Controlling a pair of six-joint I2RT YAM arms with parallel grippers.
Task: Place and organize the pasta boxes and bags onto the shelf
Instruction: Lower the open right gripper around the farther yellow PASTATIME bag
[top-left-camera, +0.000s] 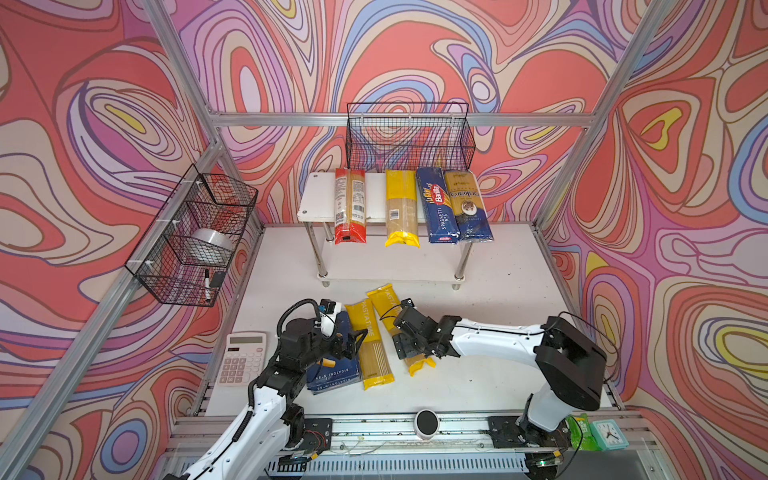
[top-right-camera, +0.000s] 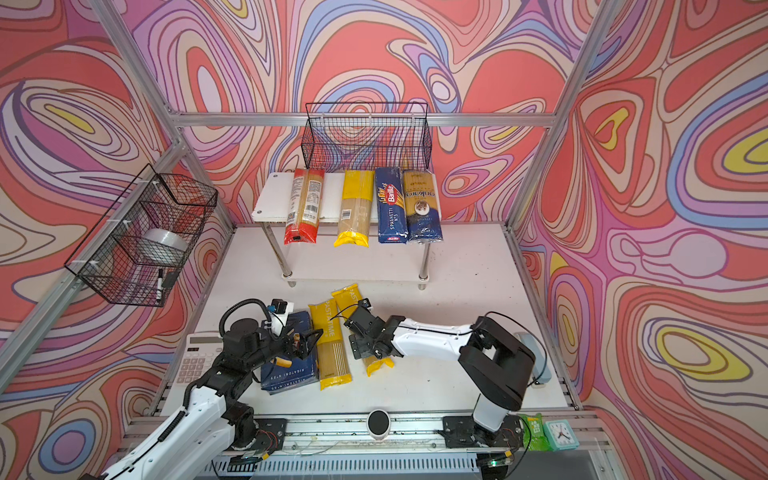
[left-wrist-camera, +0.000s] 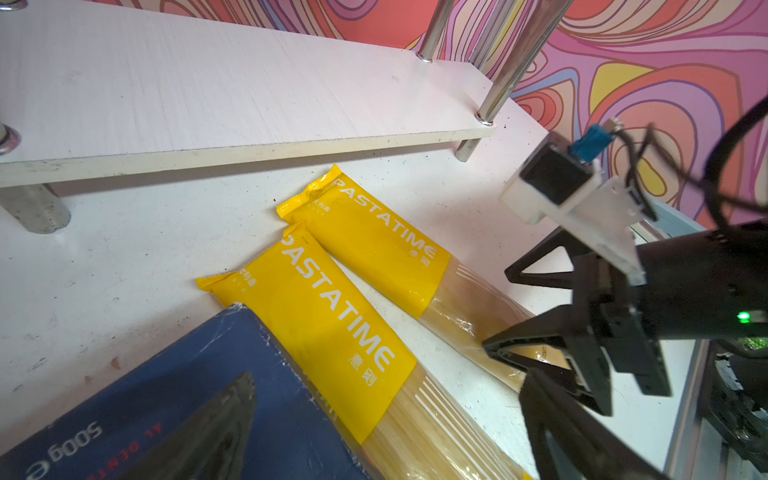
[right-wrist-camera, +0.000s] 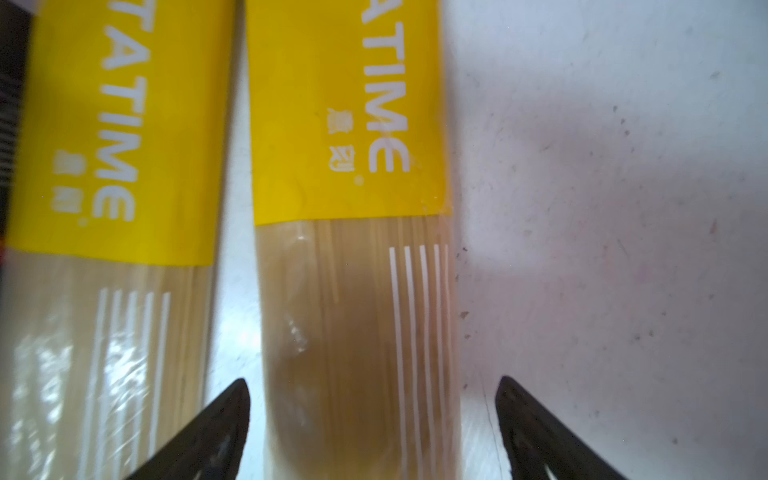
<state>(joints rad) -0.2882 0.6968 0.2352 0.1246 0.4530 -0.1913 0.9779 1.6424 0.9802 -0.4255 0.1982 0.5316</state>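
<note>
Where gripper (right-wrist-camera: 374, 382) astride bag (right-wrist-camera: 353, 299), neighbour (right-wrist-camera: 112, 316) alongside

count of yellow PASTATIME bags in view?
3. Shelved yellow bag on the shelf top board; left table bag and right table bag, side by side on the table. No sign of hidden ones.

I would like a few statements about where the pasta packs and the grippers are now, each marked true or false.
1. Four pasta packs lie on the top board of the shelf. True.
2. The rigatoni box stands on the shelf's lower board. False: it lies on the table, under the left gripper.
3. The right gripper is open, with a yellow bag between its fingers. True.
4. The calculator sits in a wire basket. False: it lies on the table beside the left arm.
</note>
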